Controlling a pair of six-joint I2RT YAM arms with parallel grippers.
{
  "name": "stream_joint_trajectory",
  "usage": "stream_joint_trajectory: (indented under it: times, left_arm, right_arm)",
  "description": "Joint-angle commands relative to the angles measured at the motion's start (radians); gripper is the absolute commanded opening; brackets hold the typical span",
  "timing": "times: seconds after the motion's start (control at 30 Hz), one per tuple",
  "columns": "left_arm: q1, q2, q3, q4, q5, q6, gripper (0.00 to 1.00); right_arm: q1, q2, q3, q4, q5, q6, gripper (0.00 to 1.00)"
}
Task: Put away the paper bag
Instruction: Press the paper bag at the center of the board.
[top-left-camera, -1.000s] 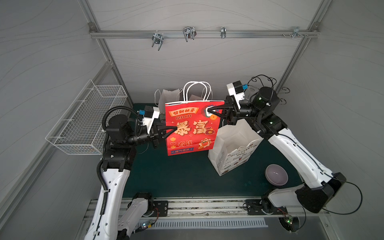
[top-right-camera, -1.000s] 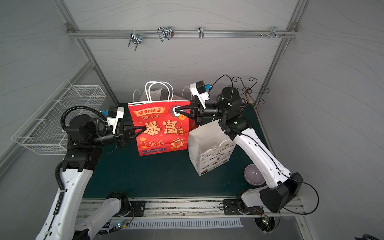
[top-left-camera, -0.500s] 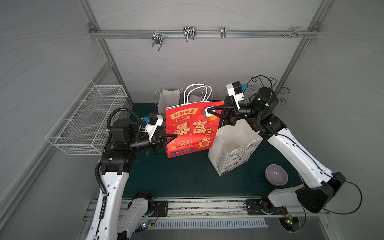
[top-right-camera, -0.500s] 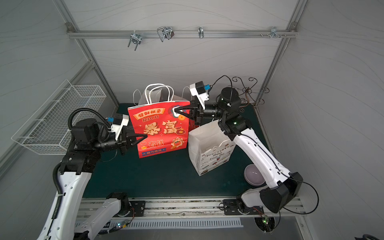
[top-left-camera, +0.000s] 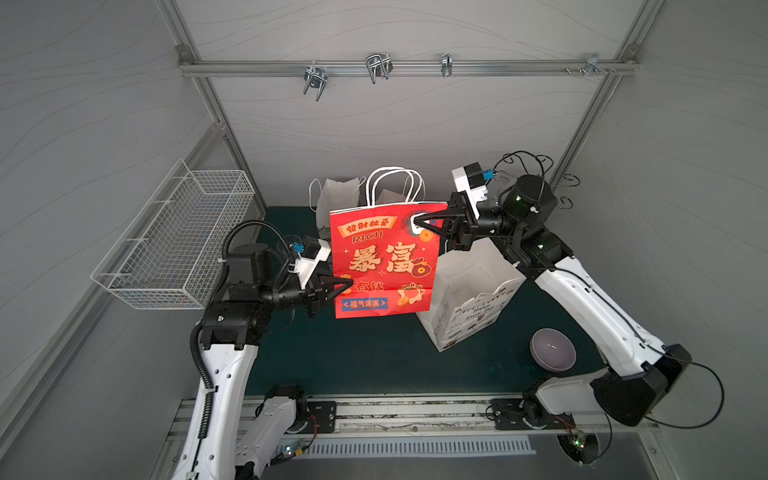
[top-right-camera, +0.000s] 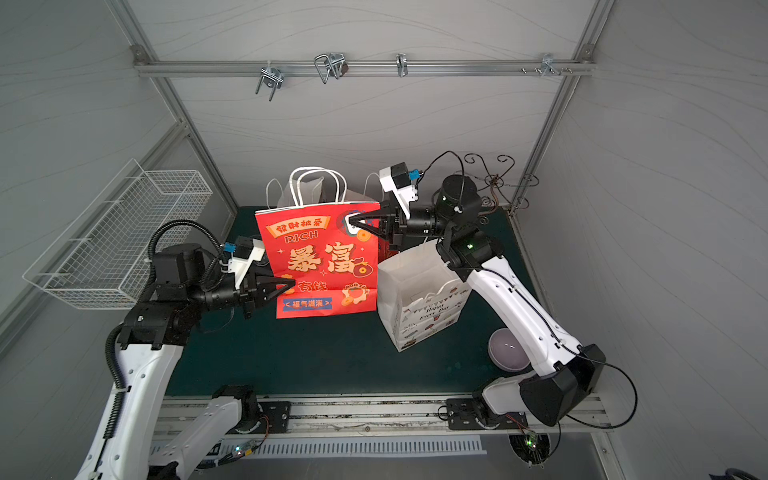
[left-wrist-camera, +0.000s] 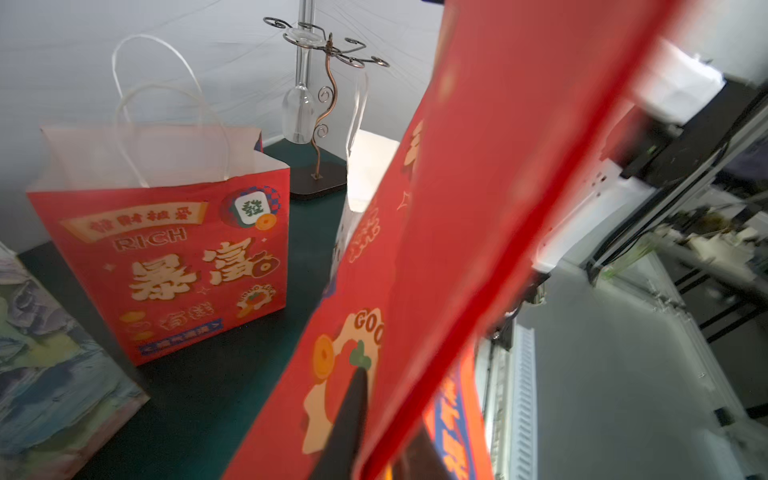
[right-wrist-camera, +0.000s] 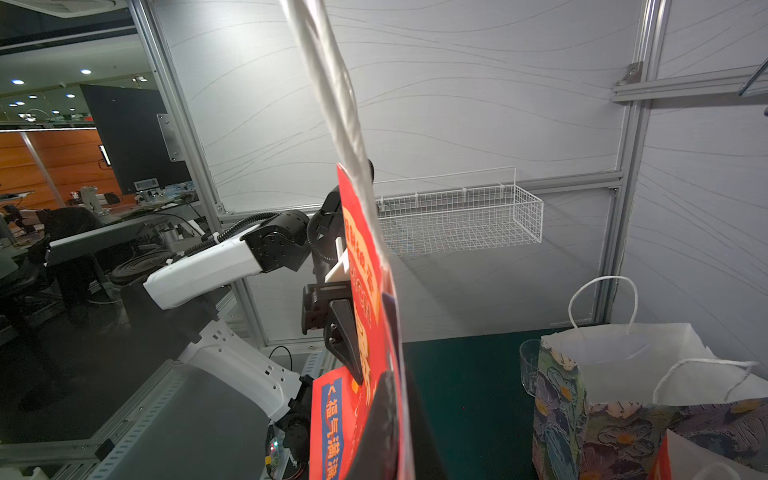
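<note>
A flat red paper bag (top-left-camera: 386, 259) with gold lettering hangs upright above the green table in both top views (top-right-camera: 328, 257). My right gripper (top-left-camera: 415, 222) is shut on its upper right corner. At the lower left edge my left gripper (top-left-camera: 349, 284) is shut on the bag too. The left wrist view shows the bag's red fold (left-wrist-camera: 478, 232) running across it, with one black finger (left-wrist-camera: 349, 415) lying on the printed face. In the right wrist view the bag (right-wrist-camera: 365, 291) is edge-on, its white handle (right-wrist-camera: 332, 104) rising above it.
A white printed bag (top-left-camera: 469, 299) stands just right of the held one, and a grey bowl (top-left-camera: 552, 349) lies beyond it. A second red bag (left-wrist-camera: 174, 249), a floral bag (left-wrist-camera: 50, 353) and a glass rack (left-wrist-camera: 316, 104) stand behind. A wire basket (top-left-camera: 178, 241) hangs left; hooks (top-left-camera: 378, 66) line the top rail.
My left gripper came down along the bag's left edge, went in and shut on it. The right gripper kept its hold at the top corner.
</note>
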Motion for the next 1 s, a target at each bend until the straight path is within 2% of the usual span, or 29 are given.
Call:
stream_joint_trajectory:
  times: [0.0,0.03,0.1,0.13,0.2,0.27,0.33,0.37,0.43,0.47,0.53,0.57,0.67,0.77,0.8,0.87,0.97]
  left_arm:
    - [0.004,-0.003,0.024,-0.025,0.014,0.035,0.00]
    - [0.004,-0.003,0.026,-0.019,0.019,0.031,0.02]
    - [0.004,-0.010,0.028,0.044,0.030,-0.026,0.30]
    - [0.004,-0.015,0.024,0.101,0.043,-0.067,0.40]
    - [0.004,-0.031,-0.019,0.361,0.066,-0.278,0.56]
    - [0.003,-0.040,-0.078,0.685,0.062,-0.511,0.62]
    - [0.003,-0.032,-0.098,0.846,0.031,-0.634,0.65]
    - [0.002,-0.019,-0.088,0.867,0.034,-0.655,0.64]
    - [-0.004,-0.001,-0.053,0.849,0.057,-0.645,0.53]
    - [-0.008,0.004,-0.038,0.822,0.061,-0.622,0.41]
    - [-0.011,0.009,-0.024,0.781,0.068,-0.577,0.09]
    - [-0.011,0.010,-0.025,0.777,0.071,-0.572,0.00]
    - [-0.011,0.011,-0.039,0.834,0.076,-0.620,0.00]
    - [-0.011,0.009,-0.050,0.890,0.062,-0.672,0.00]
    - [-0.011,0.011,-0.049,0.881,0.062,-0.668,0.00]
    - [-0.011,0.009,-0.050,0.851,0.071,-0.648,0.00]
    - [-0.011,0.009,-0.062,0.841,0.080,-0.642,0.00]
  right_arm:
    - [0.000,-0.020,0.004,0.048,0.010,0.007,0.00]
    - [-0.002,-0.021,0.005,0.047,0.008,0.008,0.00]
    - [-0.001,-0.021,0.004,0.037,0.000,0.007,0.00]
    - [0.001,-0.020,0.003,0.031,-0.005,0.007,0.00]
    - [0.006,-0.016,0.000,0.016,-0.020,0.004,0.00]
    - [0.019,-0.010,0.005,-0.012,-0.028,-0.012,0.00]
    - [0.037,-0.003,0.019,-0.044,-0.030,-0.034,0.00]
    - [0.045,0.002,0.023,-0.051,-0.029,-0.040,0.00]
    - [0.055,0.009,0.027,-0.055,-0.028,-0.041,0.00]
    - [0.057,0.011,0.030,-0.056,-0.026,-0.040,0.00]
    - [0.061,0.013,0.033,-0.058,-0.024,-0.040,0.00]
    - [0.060,0.014,0.037,-0.061,-0.025,-0.040,0.00]
    - [0.054,0.008,0.046,-0.093,-0.032,-0.052,0.00]
    - [0.032,0.000,0.045,-0.088,-0.050,-0.020,0.30]
    - [0.024,-0.001,0.042,-0.072,-0.056,0.001,0.37]
    - [0.014,-0.002,0.040,-0.044,-0.065,0.029,0.42]
    - [0.012,-0.004,0.039,-0.039,-0.070,0.033,0.42]
